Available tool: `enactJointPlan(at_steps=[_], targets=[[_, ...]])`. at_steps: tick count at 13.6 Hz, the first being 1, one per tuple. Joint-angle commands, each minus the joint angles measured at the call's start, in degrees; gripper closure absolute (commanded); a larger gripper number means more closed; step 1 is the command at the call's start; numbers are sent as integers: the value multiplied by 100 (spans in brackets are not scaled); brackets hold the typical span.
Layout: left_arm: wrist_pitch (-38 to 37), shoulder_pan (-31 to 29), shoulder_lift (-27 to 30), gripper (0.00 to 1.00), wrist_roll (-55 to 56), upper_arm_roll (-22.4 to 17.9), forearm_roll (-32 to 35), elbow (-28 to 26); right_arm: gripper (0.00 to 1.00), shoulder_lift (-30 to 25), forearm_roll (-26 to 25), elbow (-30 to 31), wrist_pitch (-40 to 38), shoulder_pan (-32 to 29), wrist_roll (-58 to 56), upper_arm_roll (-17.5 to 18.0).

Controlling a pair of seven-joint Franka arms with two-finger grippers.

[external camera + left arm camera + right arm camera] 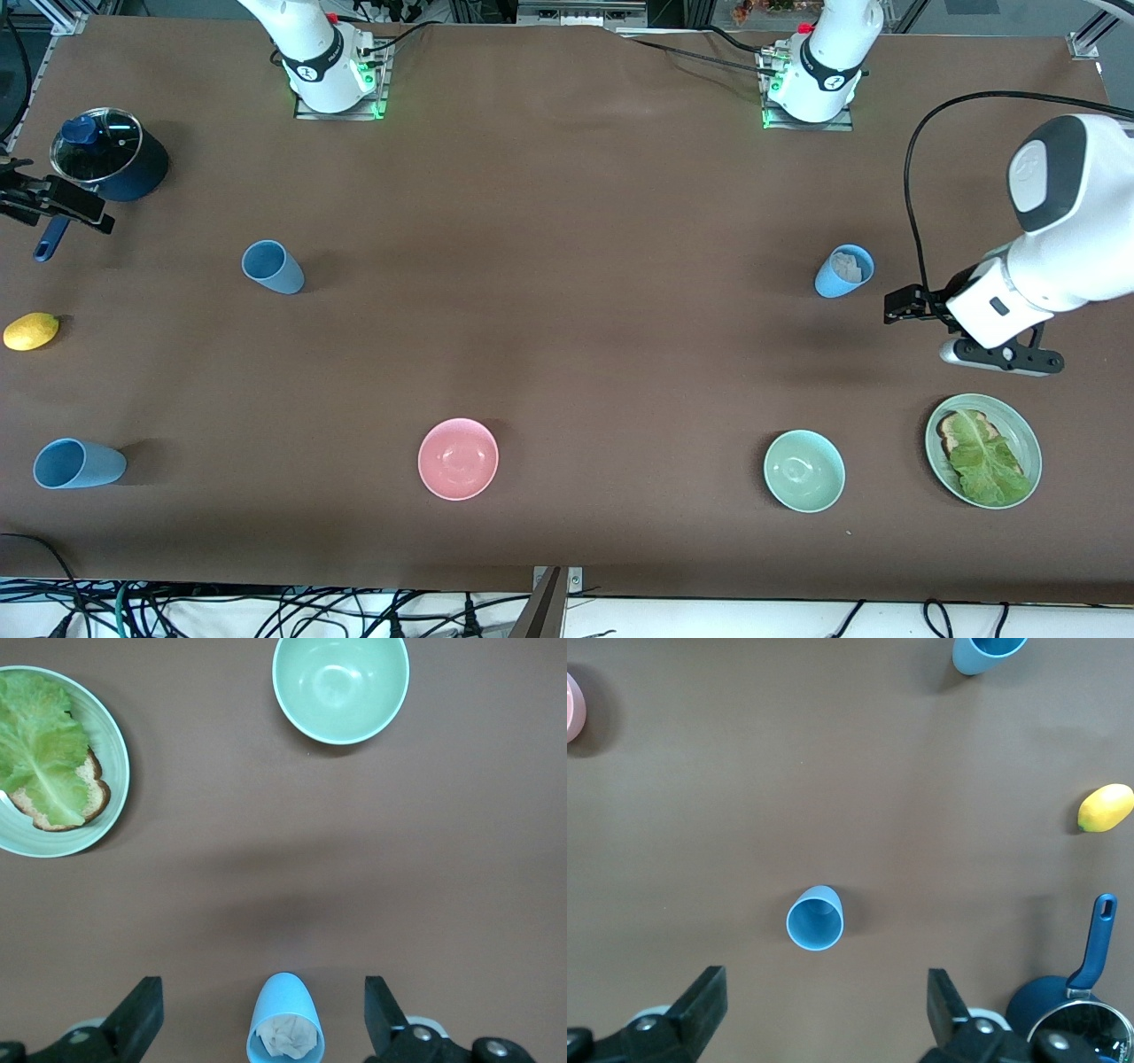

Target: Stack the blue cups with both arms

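A dull slate-blue cup (pixel 273 267) stands upright toward the right arm's end of the table; it also shows in the right wrist view (pixel 815 918). A brighter sky-blue cup (pixel 843 271) with crumpled paper inside stands toward the left arm's end, and shows in the left wrist view (pixel 285 1028). A third blue cup (pixel 78 463) stands near the front edge. My left gripper (pixel 904 306) hangs open and empty above the table by the sky-blue cup, which stands below its fingers (pixel 146 1010). My right gripper (pixel 62 206) is open and empty, up by the pot (pixel 824 988).
A dark navy glass-lidded pot (pixel 111 155) and a lemon (pixel 31 330) sit at the right arm's end. A pink bowl (pixel 458 458), a green bowl (pixel 803 470) and a green plate (pixel 1028 434) with bread and lettuce lie near the front edge.
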State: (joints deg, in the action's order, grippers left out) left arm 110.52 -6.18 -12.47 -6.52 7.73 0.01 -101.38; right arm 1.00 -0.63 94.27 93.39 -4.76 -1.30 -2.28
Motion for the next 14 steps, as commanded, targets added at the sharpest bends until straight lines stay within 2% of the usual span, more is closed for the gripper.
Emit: enactJointPlan(at_steps=[1,4,7,10,14], targets=[[523,-207,981,0,-507,-8,-124,-1338,0,-47,36,21,-40,2,-98,-18],[1145,-76,1553,0,-596,-288,-124,-2347,0,-47,36,21,-40,2,-98,-18],[1838,117,1712,0,-823,-640,-124,-3095,0,-47,36,21,-40,2,-98,-18],[2972,100,1783,0,-956,-693,-124,-3931,0,-47,36,21,-40,2,-98,-18],[4019,100,1731,0,-956,-693,-124,-4600,0,-47,45,21,-40,2,-98,-18]])
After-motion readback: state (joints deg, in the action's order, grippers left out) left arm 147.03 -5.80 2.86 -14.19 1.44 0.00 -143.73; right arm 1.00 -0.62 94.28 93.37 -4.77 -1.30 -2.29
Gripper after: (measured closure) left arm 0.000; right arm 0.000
